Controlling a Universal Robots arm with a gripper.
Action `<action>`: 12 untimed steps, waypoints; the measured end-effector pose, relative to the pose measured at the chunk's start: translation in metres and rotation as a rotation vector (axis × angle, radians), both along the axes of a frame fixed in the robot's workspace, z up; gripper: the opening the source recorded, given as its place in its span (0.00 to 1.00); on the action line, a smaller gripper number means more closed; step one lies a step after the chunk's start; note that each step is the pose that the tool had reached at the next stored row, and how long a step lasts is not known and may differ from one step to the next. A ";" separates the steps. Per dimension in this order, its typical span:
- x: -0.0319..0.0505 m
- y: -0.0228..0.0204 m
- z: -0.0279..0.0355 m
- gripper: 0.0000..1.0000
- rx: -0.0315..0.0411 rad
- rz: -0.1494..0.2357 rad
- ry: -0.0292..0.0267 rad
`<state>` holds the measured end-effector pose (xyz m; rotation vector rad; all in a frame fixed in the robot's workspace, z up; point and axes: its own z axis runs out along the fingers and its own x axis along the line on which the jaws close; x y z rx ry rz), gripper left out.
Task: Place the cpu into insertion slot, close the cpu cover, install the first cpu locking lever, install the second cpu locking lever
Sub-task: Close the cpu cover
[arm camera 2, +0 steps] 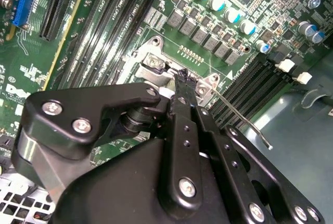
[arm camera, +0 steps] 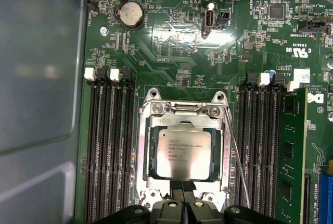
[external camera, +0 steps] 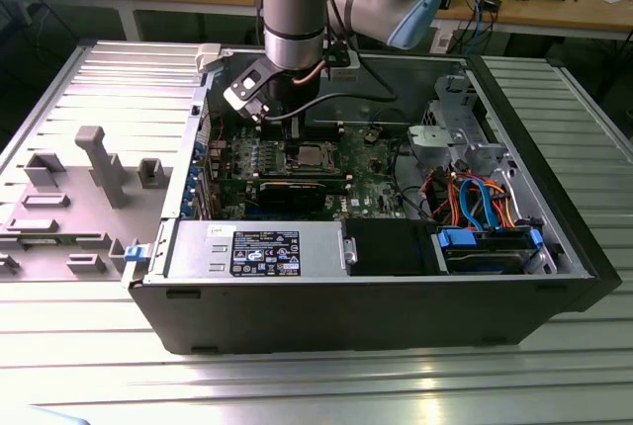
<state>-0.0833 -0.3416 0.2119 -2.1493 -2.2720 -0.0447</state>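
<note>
The cpu (arm camera: 184,152) lies flat in the insertion slot (arm camera: 151,96), silver top up, also seen in the exterior view (external camera: 310,156). The cpu cover (arm camera: 145,151) is down around it as a silvery frame. A thin wire locking lever (arm camera: 237,156) stands off the socket's side, its free end away from the board (arm camera 2: 243,119). My gripper (arm camera: 183,188) is shut with its black fingertips together at the socket's edge, touching or just above the cover's rim (arm camera 2: 182,75). Nothing shows between the fingers. In the exterior view the gripper (external camera: 285,117) hangs inside the open computer case.
Long black memory slots (arm camera: 106,146) flank the socket on both sides, with a green memory stick (arm camera: 292,146) seated in one. A black graphics card (external camera: 297,191), the power supply (external camera: 257,247) and coloured cables (external camera: 475,198) crowd the case. A grey fixture plate (external camera: 99,163) lies at the exterior view's left.
</note>
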 end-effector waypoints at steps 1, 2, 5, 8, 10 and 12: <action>0.0000 -0.0010 -0.0005 0.11 -0.0001 0.000 0.0001; 0.0000 -0.0021 -0.0013 0.11 -0.0001 0.000 0.0003; -0.0001 -0.0024 -0.0034 0.11 0.0000 0.000 0.0036; -0.0001 -0.0025 -0.0059 0.11 -0.0003 0.000 0.0090; -0.0001 -0.0024 -0.0055 0.11 0.0003 0.000 0.0094; -0.0001 -0.0024 -0.0017 0.11 0.0001 0.000 0.0096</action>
